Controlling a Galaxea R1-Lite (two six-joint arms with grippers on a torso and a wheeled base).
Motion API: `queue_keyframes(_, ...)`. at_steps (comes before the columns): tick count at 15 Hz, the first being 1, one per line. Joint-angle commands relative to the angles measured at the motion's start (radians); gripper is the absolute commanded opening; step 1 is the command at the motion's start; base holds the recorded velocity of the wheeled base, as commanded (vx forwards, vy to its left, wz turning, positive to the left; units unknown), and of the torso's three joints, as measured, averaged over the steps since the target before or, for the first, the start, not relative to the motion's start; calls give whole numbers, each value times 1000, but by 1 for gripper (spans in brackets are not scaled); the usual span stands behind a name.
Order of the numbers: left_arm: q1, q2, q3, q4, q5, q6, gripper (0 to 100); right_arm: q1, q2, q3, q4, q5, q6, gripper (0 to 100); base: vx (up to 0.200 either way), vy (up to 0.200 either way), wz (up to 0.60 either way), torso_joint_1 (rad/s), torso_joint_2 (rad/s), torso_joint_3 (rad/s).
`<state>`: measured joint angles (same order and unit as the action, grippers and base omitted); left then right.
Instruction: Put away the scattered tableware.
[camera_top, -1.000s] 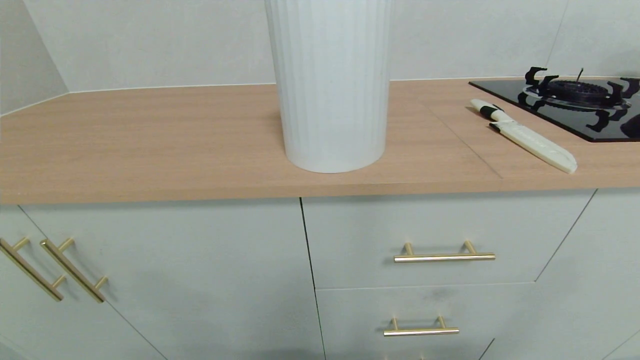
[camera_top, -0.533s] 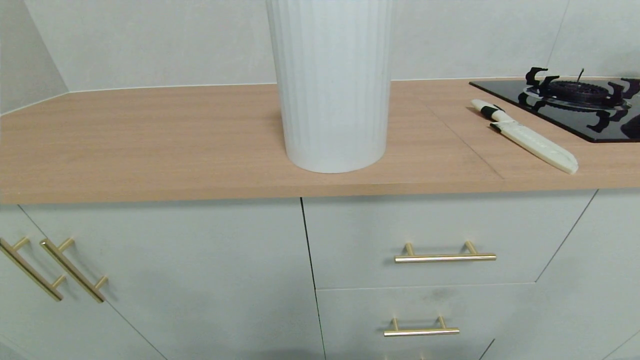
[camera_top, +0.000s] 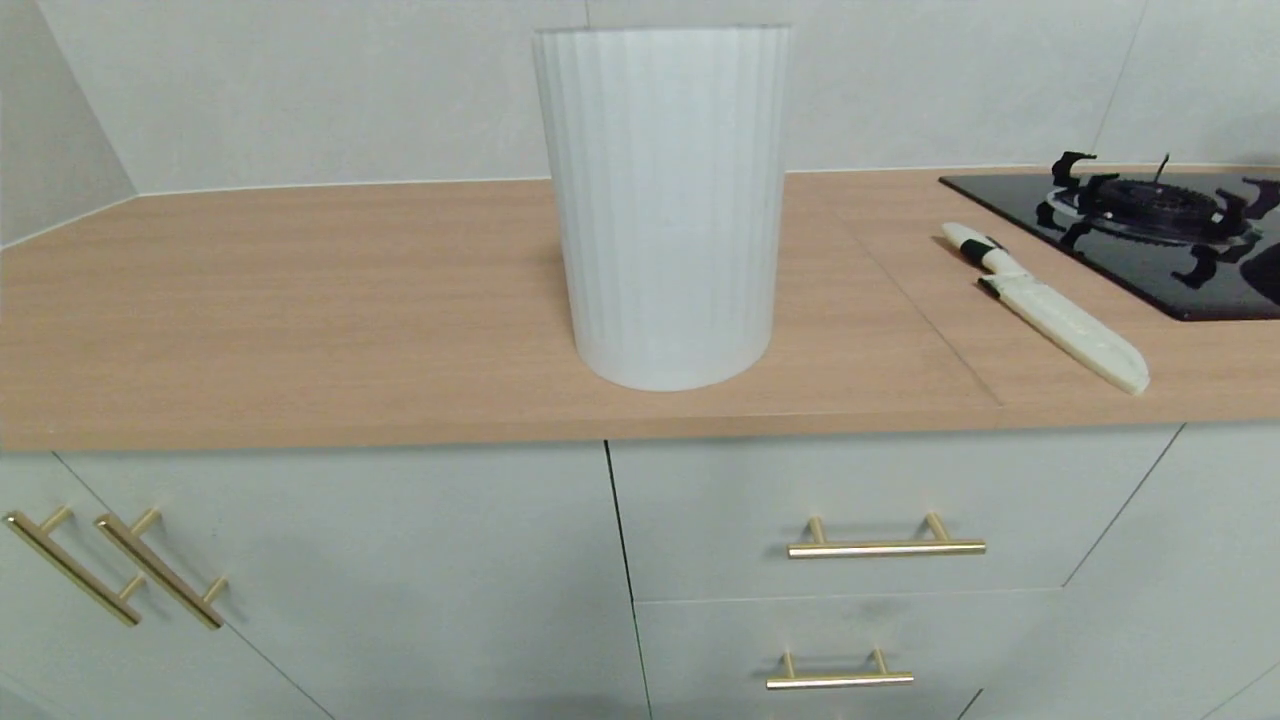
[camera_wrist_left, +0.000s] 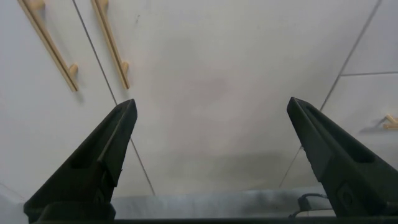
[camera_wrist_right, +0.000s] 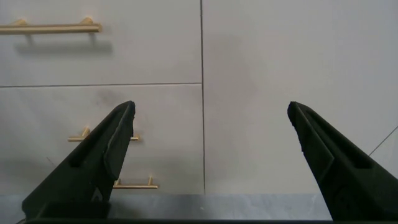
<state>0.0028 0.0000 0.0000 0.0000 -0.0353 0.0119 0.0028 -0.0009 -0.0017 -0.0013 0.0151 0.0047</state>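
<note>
— Kitchen fronts sit nearest. Where are the pincers?

— Both hang low, beneath the tabletop (camera_top: 300, 290). The left pincer (camera_wrist_left: 210, 104) faces the cabinet doors (camera_wrist_left: 186, 62), spread and holding nothing. The right pincer (camera_wrist_right: 210, 106) faces the drawers (camera_wrist_right: 124, 56), also spread and empty.

— And the tableware?

— One white knife (camera_top: 1045, 308) lies flat on the tabletop, well to the right of the tall ribbed container (camera_top: 665, 200) and not touching it.

— Its long axis?

— Slanted. The blade tip points toward the front edge and away from the container. The handle lies farther back, toward the hob (camera_top: 1150, 250) beyond.

— Which arm, then?

— The right, I judge. The knife is above it and on its side of the container, so that pincer must first rise past the tabletop edge.
</note>
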Motion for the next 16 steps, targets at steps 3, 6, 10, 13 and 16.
queue_keyframes(3,0,0,0,2,0,0,100,0,1,0,0,0,0,100,0,0,0,163,-536,-299)
queue_keyframes(6,0,0,0,0,0,0,100,0,1,0,0,0,0,100,0,0,0,172,-473,-290)
queue_keyframes(10,0,0,0,0,0,0,100,0,1,0,0,0,0,100,0,0,0,197,-482,-284)
queue_keyframes(13,0,0,0,0,0,0,100,0,1,2,0,0,0,100,0,0,0,206,-483,-282)
queue_keyframes(16,0,0,0,0,0,0,100,0,1,0,0,0,0,100,0,0,0,219,-504,-279)
